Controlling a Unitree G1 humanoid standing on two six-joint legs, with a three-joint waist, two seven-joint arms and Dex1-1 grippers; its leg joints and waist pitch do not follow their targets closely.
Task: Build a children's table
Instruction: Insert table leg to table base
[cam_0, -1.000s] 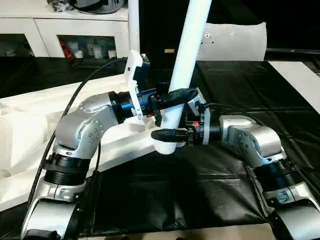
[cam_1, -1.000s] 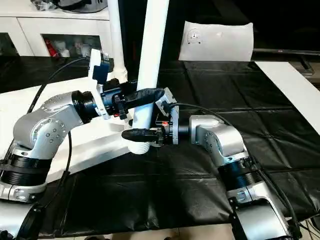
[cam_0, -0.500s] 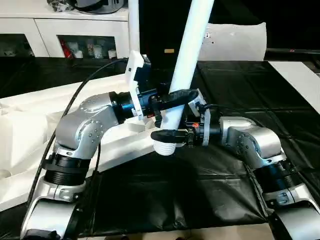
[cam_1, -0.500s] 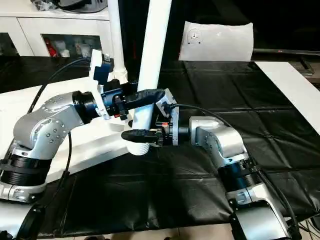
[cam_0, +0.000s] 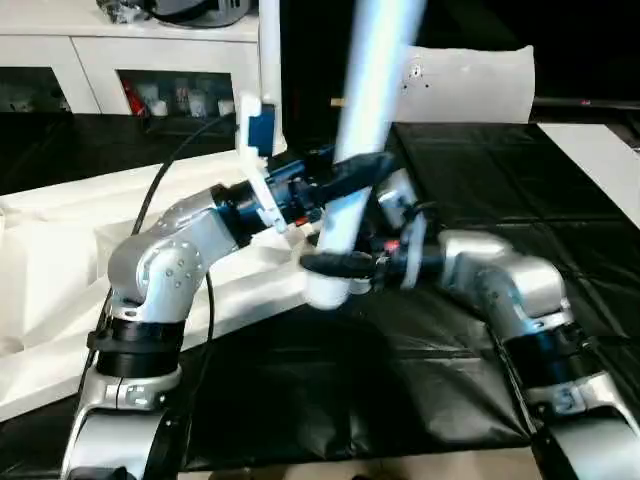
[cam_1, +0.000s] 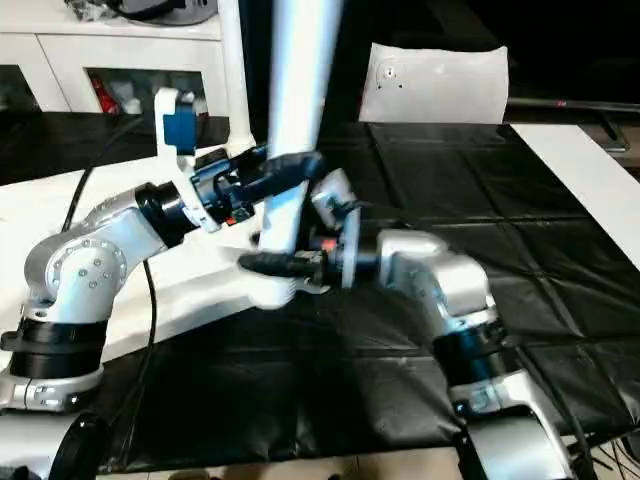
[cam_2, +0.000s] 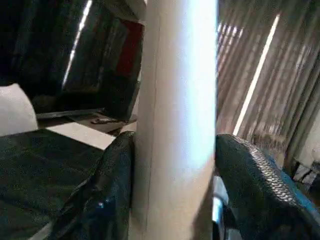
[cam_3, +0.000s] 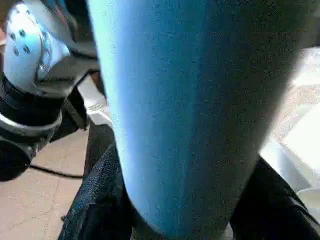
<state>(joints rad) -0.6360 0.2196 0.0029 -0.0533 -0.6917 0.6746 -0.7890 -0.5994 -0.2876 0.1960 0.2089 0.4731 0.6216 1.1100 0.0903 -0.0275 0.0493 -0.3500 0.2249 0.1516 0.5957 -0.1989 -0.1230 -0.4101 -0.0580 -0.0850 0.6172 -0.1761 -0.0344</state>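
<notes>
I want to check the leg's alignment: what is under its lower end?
The leg is held by both end effectors, left and right. Under its lower end lies the edge of the tabletop and black cover. A socket there cannot be seen; the leg hides it.

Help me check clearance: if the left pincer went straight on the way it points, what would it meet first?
The left pincer is already shut on the table leg; just past it, probably the right pincer.
</notes>
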